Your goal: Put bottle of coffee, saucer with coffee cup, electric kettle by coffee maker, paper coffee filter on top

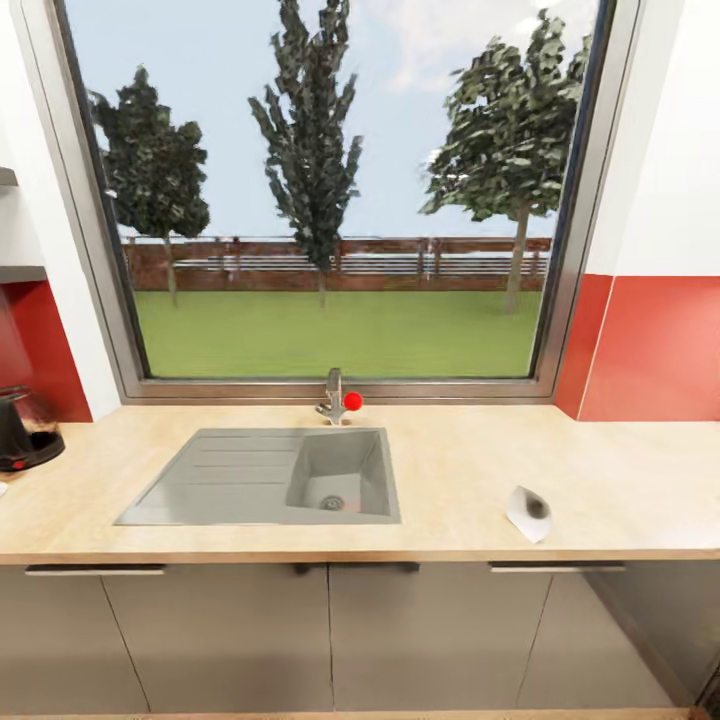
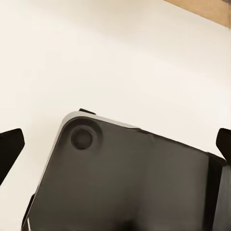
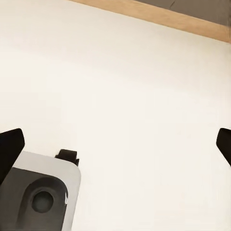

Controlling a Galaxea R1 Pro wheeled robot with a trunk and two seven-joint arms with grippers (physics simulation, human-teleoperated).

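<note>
In the head view the light wood kitchen countertop (image 1: 460,470) runs across the picture. The electric kettle (image 1: 24,432), dark glass with a black base and a red mark, stands at its far left edge, partly cut off. The white paper coffee filter (image 1: 528,513) lies on the counter to the right of the sink, near the front edge. My left gripper (image 2: 115,147) is open, with its black fingertips (image 2: 9,150) wide apart above a pale floor and a dark grey part of my own body. My right gripper (image 3: 115,144) is open too, with nothing between its fingertips (image 3: 9,147).
A grey sink (image 1: 200,470) with a drainboard is set into the counter's middle. Its faucet (image 1: 334,394) with a red knob (image 1: 352,401) stands below a large window. Grey cabinet doors (image 1: 220,630) run under the counter. Red backsplash (image 1: 650,350) covers the right wall.
</note>
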